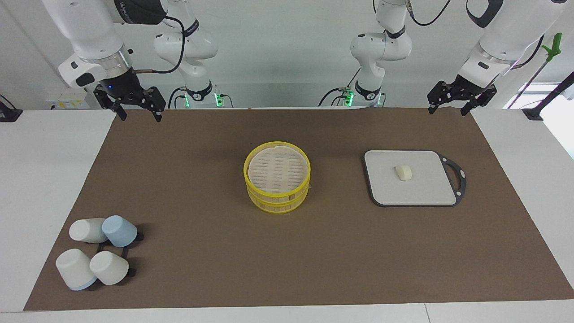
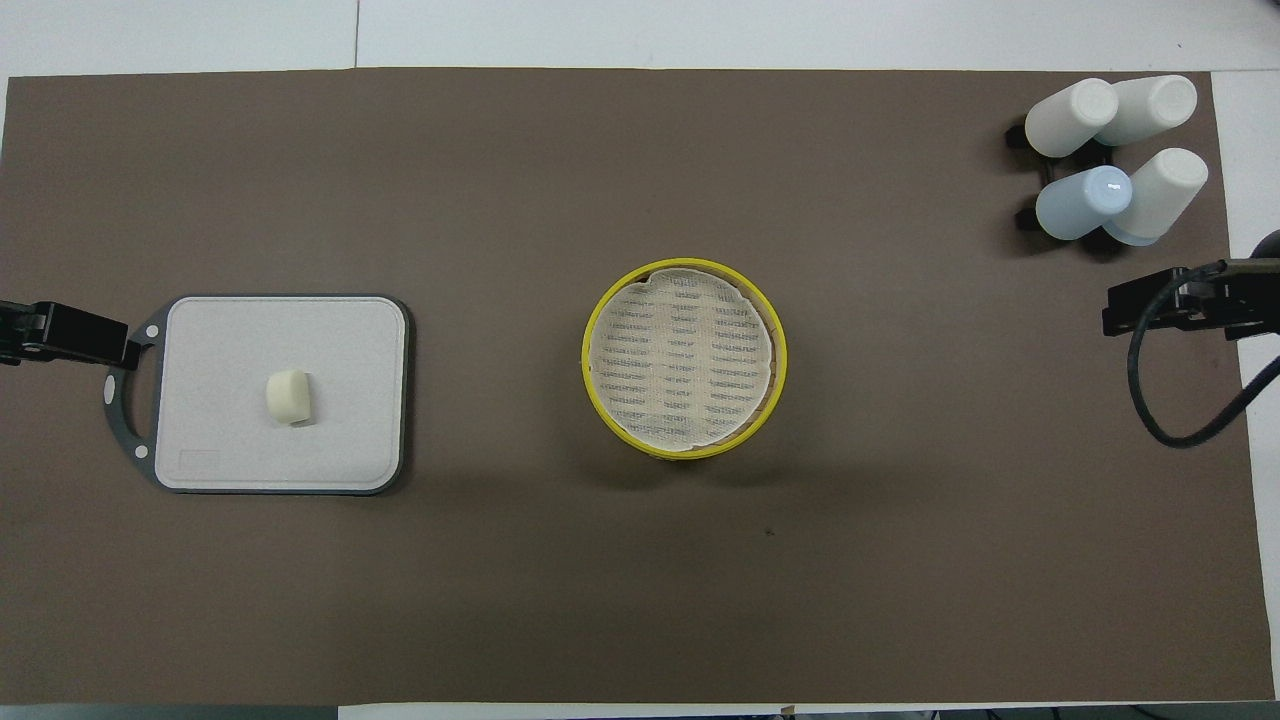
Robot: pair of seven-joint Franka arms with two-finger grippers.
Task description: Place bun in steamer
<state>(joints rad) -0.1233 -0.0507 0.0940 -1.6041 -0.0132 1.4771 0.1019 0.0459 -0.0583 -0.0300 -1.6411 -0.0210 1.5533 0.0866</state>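
The bun is a small cream lump lying on the grey board toward the left arm's end; it also shows in the overhead view on the board. The steamer stands at the middle of the brown mat as two stacked yellow-rimmed tiers, with a pale slatted surface on top and nothing on it. My left gripper is open and empty, raised over the mat's edge at its own end. My right gripper is open and empty, raised at its own end. Both arms wait.
Several upturned white and pale blue cups sit on a black rack at the right arm's end, farther from the robots than the steamer; they also show in the overhead view. The board has a dark handle loop. The brown mat covers the table.
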